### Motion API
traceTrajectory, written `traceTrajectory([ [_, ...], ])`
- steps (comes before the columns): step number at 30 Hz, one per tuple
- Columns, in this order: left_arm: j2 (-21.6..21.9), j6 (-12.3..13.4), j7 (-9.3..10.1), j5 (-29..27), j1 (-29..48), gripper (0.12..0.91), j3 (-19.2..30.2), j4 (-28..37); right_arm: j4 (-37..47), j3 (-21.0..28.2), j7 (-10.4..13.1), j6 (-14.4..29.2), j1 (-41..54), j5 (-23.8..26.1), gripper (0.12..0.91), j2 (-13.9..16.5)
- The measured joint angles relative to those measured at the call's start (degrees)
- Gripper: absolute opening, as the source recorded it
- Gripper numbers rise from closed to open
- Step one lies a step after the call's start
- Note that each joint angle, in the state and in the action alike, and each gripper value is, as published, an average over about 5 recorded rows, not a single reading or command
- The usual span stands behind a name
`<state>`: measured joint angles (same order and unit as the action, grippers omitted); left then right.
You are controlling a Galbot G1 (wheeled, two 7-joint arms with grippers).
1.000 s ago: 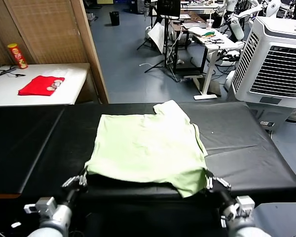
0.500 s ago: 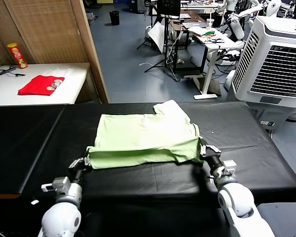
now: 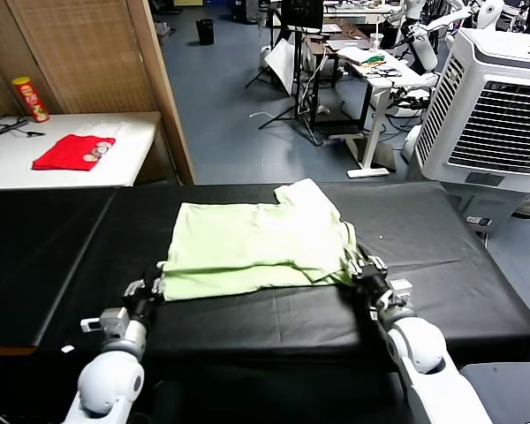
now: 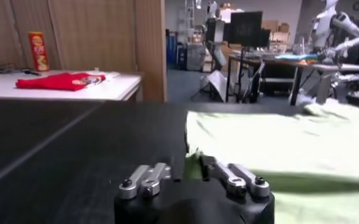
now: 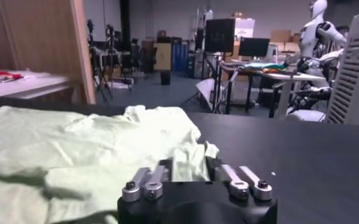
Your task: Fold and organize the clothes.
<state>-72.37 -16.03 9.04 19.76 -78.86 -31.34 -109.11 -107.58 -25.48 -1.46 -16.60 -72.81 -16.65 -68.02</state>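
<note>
The pale light-green T-shirt (image 3: 256,243) lies on the black table (image 3: 442,291), its near hem folded back over its body. My left gripper (image 3: 153,287) is opening at the near left corner of the hem, low over the table. My right gripper (image 3: 353,265) is open at the near right corner. In the left wrist view the green cloth (image 4: 277,140) runs into the gripper (image 4: 193,165) between its fingers. In the right wrist view bunched cloth (image 5: 75,140) lies between the open fingers. The shirt's print is hidden.
A folded red garment (image 3: 72,152) and a red can (image 3: 30,99) lie on a white table (image 3: 124,172) at the back left. A wooden partition (image 3: 163,88) stands behind. A white air cooler (image 3: 495,115) stands at the back right.
Both grippers have moved from the table's front edge toward the far side, carrying the hem over the shirt. The visible shirt is now shorter front to back.
</note>
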Motion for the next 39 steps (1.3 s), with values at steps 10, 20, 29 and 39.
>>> traceTrajectory([
  [10, 1.0, -4.1, -1.27, 6.0, -3.1, 0.797, -0.2, -2.1, -1.1, -0.4, 0.6, -1.7, -4.5, 0.2, 0.666, -0.7],
  [20, 1.0, -4.3, -2.19, 8.2, -3.2, 0.556, -0.5, -0.5, -2.9, -0.3, 2.1, -3.4, -6.2, 1.5, 0.230, 0.0],
  [29, 2.2, -5.8, -1.06, 4.2, -5.0, 0.141, -0.5, -2.6, -9.8, -1.7, 4.8, -11.4, -10.6, -0.7, 0.120, 1.2],
  [39, 6.9, -7.4, -0.86, -0.1, -13.3, 0.129, -2.8, -10.5, -18.5, -3.3, 5.8, -13.9, -20.0, -0.6, 0.140, -0.6],
])
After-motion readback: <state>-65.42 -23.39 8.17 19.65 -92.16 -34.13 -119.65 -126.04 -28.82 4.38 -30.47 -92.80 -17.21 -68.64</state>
